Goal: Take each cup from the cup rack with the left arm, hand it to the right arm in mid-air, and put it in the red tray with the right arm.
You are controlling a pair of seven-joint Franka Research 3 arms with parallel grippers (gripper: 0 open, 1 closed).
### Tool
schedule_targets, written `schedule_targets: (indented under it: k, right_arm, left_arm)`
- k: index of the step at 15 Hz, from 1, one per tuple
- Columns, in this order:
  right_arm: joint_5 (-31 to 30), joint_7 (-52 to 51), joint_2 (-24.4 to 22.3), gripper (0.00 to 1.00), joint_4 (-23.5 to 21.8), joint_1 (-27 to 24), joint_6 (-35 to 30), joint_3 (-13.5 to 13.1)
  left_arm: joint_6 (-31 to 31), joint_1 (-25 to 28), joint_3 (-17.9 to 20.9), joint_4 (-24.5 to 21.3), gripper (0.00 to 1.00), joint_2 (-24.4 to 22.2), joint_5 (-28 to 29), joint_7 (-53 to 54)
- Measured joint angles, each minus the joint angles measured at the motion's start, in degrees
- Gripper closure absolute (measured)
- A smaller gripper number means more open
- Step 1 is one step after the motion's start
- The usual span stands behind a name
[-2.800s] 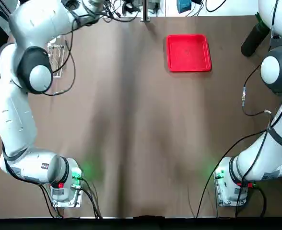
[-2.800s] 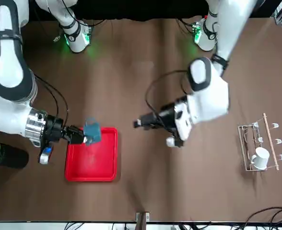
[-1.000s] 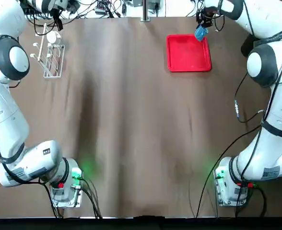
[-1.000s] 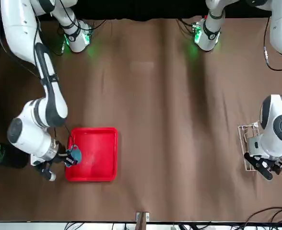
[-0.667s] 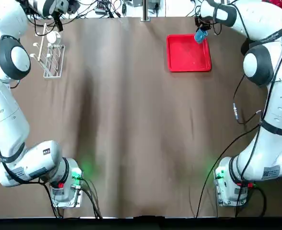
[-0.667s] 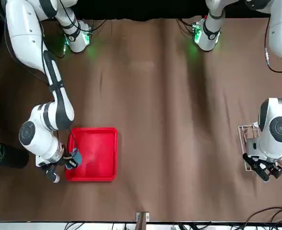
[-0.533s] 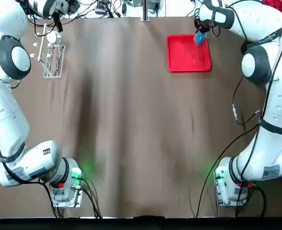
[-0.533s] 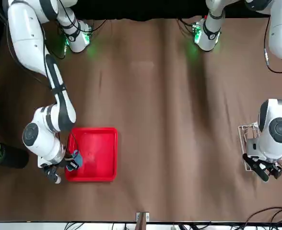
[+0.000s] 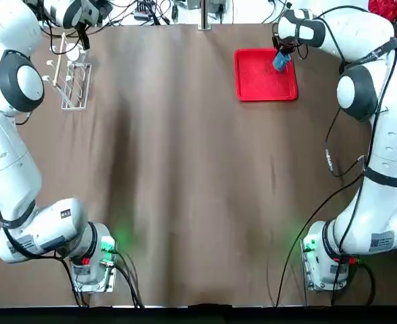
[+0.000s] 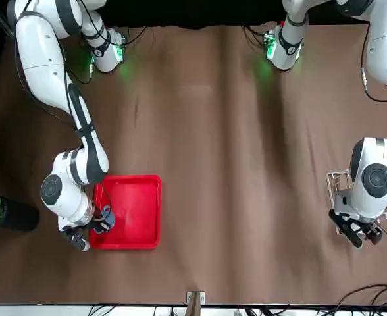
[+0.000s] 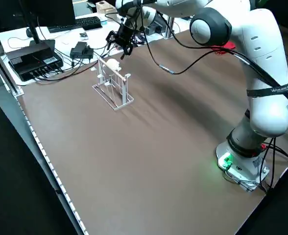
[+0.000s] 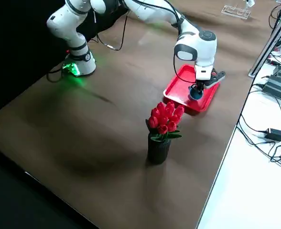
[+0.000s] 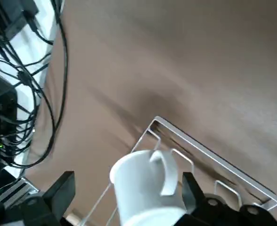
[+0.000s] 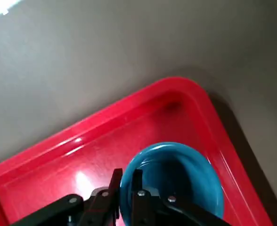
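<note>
My right gripper is shut on the rim of the blue cup, holding it low inside the far right corner of the red tray. The right wrist view shows its fingers pinching the blue cup over the red tray. At the table's far left stands the wire cup rack with the white cup on it. My left gripper is open, still above and short of that cup. In the left side view the white cup sits at the rack's far end.
A dark pot of red tulips stands on the table just to the right of the tray. Cables and black boxes lie beyond the far edge behind the rack. The brown table stretches between both arm bases.
The right gripper carried the blue cup from the tray's far edge inward and down into its corner. The left arm swung from mid-table out to the rack and now hovers near the white cup.
</note>
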Motion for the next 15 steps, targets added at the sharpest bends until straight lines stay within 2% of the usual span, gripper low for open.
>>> schedule_targets:
  k: [7,9,15]
  right_arm:
    - [-0.32,0.9,-0.08,0.89,-0.69,0.03,-4.59,-0.19]
    - [-0.43,0.96,-0.09,0.85,-0.68,0.03,-4.99,-0.25]
    - [-0.62,1.24,-0.11,0.33,-0.55,0.03,-5.1,-0.37]
  left_arm:
    - [0.0,0.08,0.06,-3.88,0.0,-0.73,1.76,-2.25]
    - [0.16,0.23,0.08,-5.11,0.0,-1.97,3.23,-2.48]
    - [4.45,1.23,0.39,-8.87,0.0,-3.71,4.15,-4.8]
